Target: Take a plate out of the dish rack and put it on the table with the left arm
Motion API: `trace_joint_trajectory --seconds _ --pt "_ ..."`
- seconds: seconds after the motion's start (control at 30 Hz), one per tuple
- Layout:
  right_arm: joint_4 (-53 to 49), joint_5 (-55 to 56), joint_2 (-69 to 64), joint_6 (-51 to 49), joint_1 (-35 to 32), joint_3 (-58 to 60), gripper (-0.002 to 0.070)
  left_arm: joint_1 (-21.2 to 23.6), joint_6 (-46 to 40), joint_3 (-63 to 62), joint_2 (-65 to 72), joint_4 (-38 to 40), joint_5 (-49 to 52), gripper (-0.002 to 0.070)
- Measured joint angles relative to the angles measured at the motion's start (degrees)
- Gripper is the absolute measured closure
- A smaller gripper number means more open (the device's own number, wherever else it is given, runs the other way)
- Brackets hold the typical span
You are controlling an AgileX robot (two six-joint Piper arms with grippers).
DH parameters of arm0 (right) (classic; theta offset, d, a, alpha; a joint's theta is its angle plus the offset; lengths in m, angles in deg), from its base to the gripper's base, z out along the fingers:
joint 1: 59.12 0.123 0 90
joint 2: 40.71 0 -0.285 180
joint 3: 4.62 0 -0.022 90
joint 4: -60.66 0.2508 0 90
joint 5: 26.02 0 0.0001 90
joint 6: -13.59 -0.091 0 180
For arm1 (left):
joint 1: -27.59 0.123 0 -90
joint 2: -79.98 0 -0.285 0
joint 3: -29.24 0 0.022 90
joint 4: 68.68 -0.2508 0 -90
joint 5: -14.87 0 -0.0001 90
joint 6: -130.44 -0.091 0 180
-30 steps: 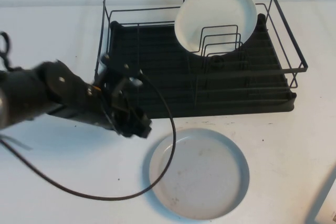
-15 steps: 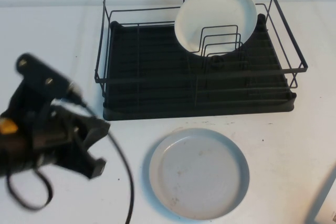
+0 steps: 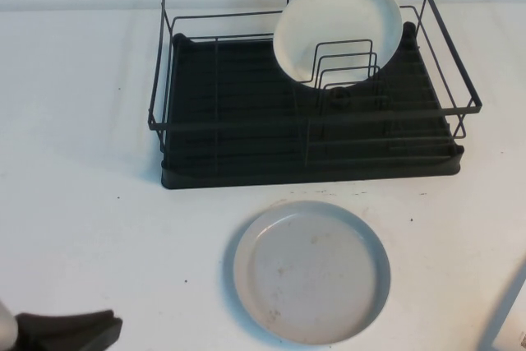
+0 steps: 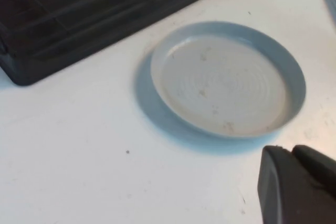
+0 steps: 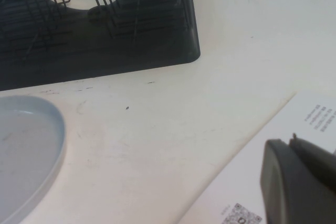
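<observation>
Plate [image 3: 311, 270] flat on table [image 3: 82, 162], near side of dish rack [image 3: 246, 150]. Looks hard, slippery, breakable; grab by rim. Left gripper [image 3: 70, 333] near-left corner, right gripper [image 5: 299, 182] near-right; fingers: both shut.

We see only a dark tip of the left arm [image 3: 70, 330] at the near-left corner of the high view. The left gripper [image 4: 296, 184] and the right gripper [image 5: 299, 182] each show as a black block.
</observation>
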Motion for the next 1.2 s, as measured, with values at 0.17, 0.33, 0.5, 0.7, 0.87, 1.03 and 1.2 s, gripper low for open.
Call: trace_joint_trajectory --seconds 0.17,0.33,0.5,0.7,0.87,1.03,1.2 --pt "0.0 0.0 0.0 0.0 0.0 0.0 0.0696 0.0 0.35 0.68 -3.65 -3.44 1.93 0.0675" --pt "0.0 0.0 0.0 0.0 0.0 0.0 0.0696 0.0 3.05 1.12 -5.96 -10.61 1.12 0.0675" --pt "0.49 0.0 0.0 0.0 0.0 0.0 0.0696 0.14 20.45 5.31 -9.57 -22.32 -1.59 0.0675" --pt "0.87 0.0 0.0 0.0 0.0 0.0 0.0696 6.13 35.26 14.6 -18.56 -30.24 -9.57 0.0675" --pt "0.99 0.0 0.0 0.0 0.0 0.0 0.0696 12.3 36.41 22.07 -25.07 -30.71 -14.49 0.0675" --pt "1.11 0.0 0.0 0.0 0.0 0.0 0.0696 14.83 36.71 25.44 -27.02 -30.71 -16.23 0.0675" --pt "1.11 0.0 0.0 0.0 0.0 0.0 0.0696 14.95 35.98 25.55 -27.02 -30.71 -16.4 0.0675"
